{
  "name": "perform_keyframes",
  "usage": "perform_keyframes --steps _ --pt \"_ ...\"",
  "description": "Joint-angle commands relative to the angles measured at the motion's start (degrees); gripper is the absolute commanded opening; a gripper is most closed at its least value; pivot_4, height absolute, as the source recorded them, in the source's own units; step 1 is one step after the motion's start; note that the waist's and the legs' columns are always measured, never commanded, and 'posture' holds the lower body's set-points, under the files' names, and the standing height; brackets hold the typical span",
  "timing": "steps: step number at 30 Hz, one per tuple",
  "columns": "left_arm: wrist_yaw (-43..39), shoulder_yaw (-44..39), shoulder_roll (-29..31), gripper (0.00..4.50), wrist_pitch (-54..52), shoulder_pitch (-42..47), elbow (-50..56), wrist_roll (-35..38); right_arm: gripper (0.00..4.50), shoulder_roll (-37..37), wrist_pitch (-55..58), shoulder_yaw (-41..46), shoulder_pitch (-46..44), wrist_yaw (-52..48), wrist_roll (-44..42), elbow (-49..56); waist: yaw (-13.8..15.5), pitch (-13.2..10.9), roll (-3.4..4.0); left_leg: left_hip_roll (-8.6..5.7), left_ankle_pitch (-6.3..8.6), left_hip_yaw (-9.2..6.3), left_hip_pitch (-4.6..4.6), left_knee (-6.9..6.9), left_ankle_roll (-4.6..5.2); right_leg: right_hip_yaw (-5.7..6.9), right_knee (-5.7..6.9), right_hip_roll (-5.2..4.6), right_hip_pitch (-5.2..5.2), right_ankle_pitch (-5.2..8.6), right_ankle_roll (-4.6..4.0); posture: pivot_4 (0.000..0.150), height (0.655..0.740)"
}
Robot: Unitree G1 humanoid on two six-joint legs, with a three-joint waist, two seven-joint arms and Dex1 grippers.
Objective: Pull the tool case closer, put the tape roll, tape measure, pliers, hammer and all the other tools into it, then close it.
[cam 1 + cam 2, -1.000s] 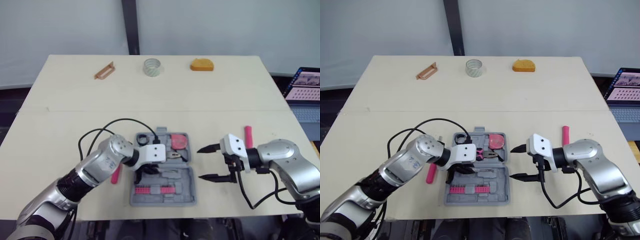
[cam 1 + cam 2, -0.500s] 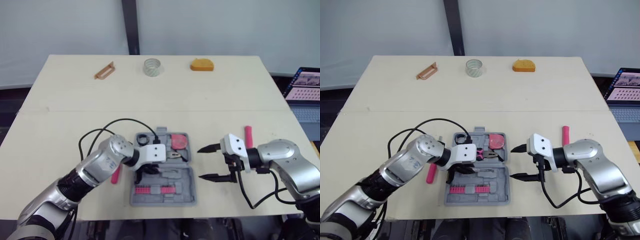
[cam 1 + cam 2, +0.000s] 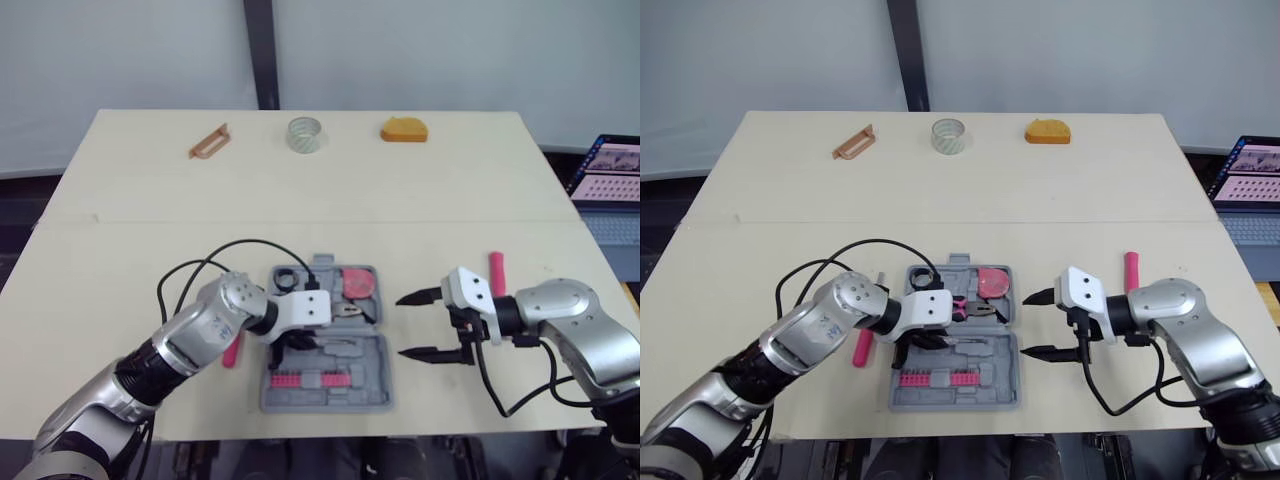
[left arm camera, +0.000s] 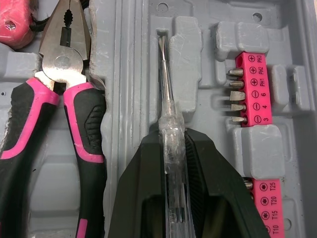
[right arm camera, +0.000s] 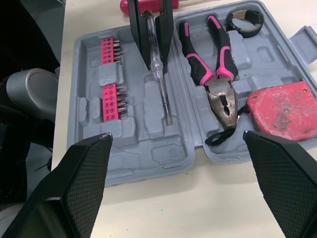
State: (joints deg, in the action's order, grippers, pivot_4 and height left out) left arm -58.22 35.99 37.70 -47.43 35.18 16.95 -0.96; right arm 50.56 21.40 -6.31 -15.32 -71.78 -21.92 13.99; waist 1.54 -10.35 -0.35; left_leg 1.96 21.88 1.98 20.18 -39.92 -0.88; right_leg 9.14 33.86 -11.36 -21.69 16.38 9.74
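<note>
Clear-plastic screwdriver [image 4: 171,129] pinched between black left fingers [image 4: 133,198] over moulded grey tool case [image 4: 129,74]; right fingers [image 3: 415,297] spread apart.

Left gripper [image 4: 172,148], clamped on a screwdriver [image 4: 170,119], and its cable [image 3: 220,250] crowd the left half of the case [image 3: 345,395]. Right gripper [image 3: 399,326], jaws wide, hangs just beside the right edge. Counter [image 3: 300,200] bare between case and far tape roll [image 3: 305,134]. Pink handle [image 3: 232,350] lies left of the case.

We see our left claw [image 4: 173,143] clamped on the clear-handled screwdriver [image 4: 166,94], lying in the tool case [image 4: 130,64] between pliers [image 4: 63,74] and pink bit strip [image 4: 250,89].
</note>
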Motion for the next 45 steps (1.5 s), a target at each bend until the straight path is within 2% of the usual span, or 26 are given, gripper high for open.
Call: perform_keyframes --steps 1,2,4,5,9,20,24,31,37,44,45 --pt "0.26 -0.01 -0.23 0.08 0.56 -0.37 0.69 -0.45 4.5 0.39 -0.7 1.65 -0.52 -0.04 -0.33 0.57 0.0 0.0 0.0 0.0 0.0 0.0 0.0 0.0 0.0 0.0 0.0 0.0 0.0 0.0 0.0 0.15 0.74" --pt "0.28 -0.02 -0.26 0.08 0.62 -0.37 0.67 -0.44 4.5 0.39 -0.69 1.64 -0.53 -0.03 -0.32 0.57 0.0 0.0 0.0 0.0 0.0 0.0 0.0 0.0 0.0 0.0 0.0 0.0 0.0 0.0 0.0 0.15 0.74" --pt "0.31 -0.02 -0.31 1.1 0.73 -0.36 0.64 -0.44 4.5 0.4 -0.66 1.62 -0.52 -0.02 -0.3 0.56 0.0 0.0 0.0 0.0 0.0 0.0 0.0 0.0 0.0 0.0 0.0 0.0 0.0 0.0 0.0 0.15 0.74" --pt "0.36 -0.01 -0.38 1.42 0.76 -0.34 0.62 -0.45 4.5 0.41 -0.66 1.63 -0.51 -0.04 -0.31 0.53 0.0 0.0 0.0 0.0 0.0 0.0 0.0 0.0 0.0 0.0 0.0 0.0 0.0 0.0 0.0 0.15 0.74" --pt "0.31 -0.03 -0.44 3.29 0.96 -0.35 0.61 -0.52 4.5 0.43 -0.6 1.65 -0.47 -0.13 -0.39 0.44 0.04 0.0 0.0 0.0 0.0 0.0 0.01 -0.05 0.01 -0.01 0.01 0.0 0.0 -0.02 0.02 0.15 0.74" --pt "-0.46 -2.09 -0.29 3.29 -3.47 0.26 4.25 2.25 4.5 0.88 0.06 1.85 -0.11 -0.62 -1.05 1.11 0.02 0.0 0.0 -0.01 0.01 0.0 0.01 -0.04 0.02 -0.01 0.0 0.0 0.0 -0.03 0.02 0.15 0.74" --pt "-1.3 -6.35 1.48 3.29 -3.76 0.35 4.61 4.83 4.5 0.91 0.3 2.03 -0.36 -0.67 -1.38 1.2 -0.02 0.0 0.0 0.0 0.01 0.0 0.01 -0.04 0.02 -0.02 0.0 0.0 0.0 -0.03 0.02 0.15 0.74" --pt "-2.6 -14.9 3.67 3.29 8.84 -1.24 -3.4 7.29 4.5 0.83 0.48 1.99 -0.44 -0.56 -1.51 1.26 -0.06 0.0 0.0 -0.01 0.01 0.0 0.02 -0.05 0.03 -0.01 -0.01 -0.01 0.0 -0.03 0.03 0.15 0.74" --pt "-5.04 -18.91 3.51 3.29 17.64 -4.38 -7.2 10.17 4.5 0.94 0.36 2.03 -0.7 -0.71 -1.44 0.96 -0.03 0.0 0.01 -0.01 0.02 0.0 0.02 -0.04 0.03 -0.01 -0.02 -0.01 0.0 -0.04 0.03 0.15 0.74" --pt "-7.61 -19.26 2.0 3.29 23.12 -8.58 -7.88 12.25 4.5 1.04 0.39 1.89 -0.84 -0.81 -1.34 0.95 -0.13 0.0 0.01 -0.02 0.02 0.0 0.01 -0.05 0.04 -0.01 -0.01 -0.01 0.0 -0.05 0.05 0.15 0.74" --pt "-7.62 -19.04 1.64 3.06 23.16 -9.01 -7.66 12.32 4.5 1.07 0.43 1.9 -0.86 -0.81 -1.35 0.97 -0.13 0.0 0.01 -0.02 0.02 0.01 0.01 -0.05 0.04 -0.02 -0.01 -0.01 0.0 -0.05 0.05 0.15 0.74"
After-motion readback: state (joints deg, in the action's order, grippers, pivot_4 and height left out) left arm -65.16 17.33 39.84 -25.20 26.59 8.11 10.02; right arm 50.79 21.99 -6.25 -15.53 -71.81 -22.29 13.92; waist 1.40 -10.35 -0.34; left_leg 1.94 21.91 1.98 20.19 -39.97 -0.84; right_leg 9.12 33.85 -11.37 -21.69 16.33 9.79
